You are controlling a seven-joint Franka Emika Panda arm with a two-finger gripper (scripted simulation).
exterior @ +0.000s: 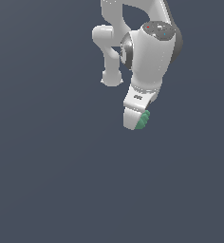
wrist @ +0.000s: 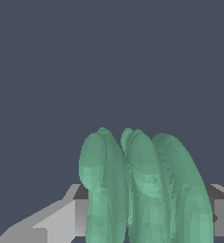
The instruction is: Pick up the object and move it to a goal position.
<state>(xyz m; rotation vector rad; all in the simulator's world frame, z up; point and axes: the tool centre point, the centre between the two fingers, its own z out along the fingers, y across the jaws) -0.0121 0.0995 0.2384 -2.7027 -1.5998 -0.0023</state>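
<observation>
Object (wrist: 142, 190) ridges clear between fingers (wrist: 57, 223); exterior mostly hides.

Object (exterior: 143, 120) in claw (exterior: 135, 122)

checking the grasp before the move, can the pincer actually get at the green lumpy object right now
Yes, apparently it already has: the white pincer sits around the small matte green lumpy object, and the wrist view shows the object filling the gap between the grey fingers. Nothing else is in the way.

Matte green lump, smooth white arm

The object (wrist: 147, 190) at the gripper (exterior: 135, 121) looks matte green, ridged and faceted; the gripper's white shell is smooth, faintly glossy plastic, its fingers (wrist: 52, 223) flat grey.
</observation>
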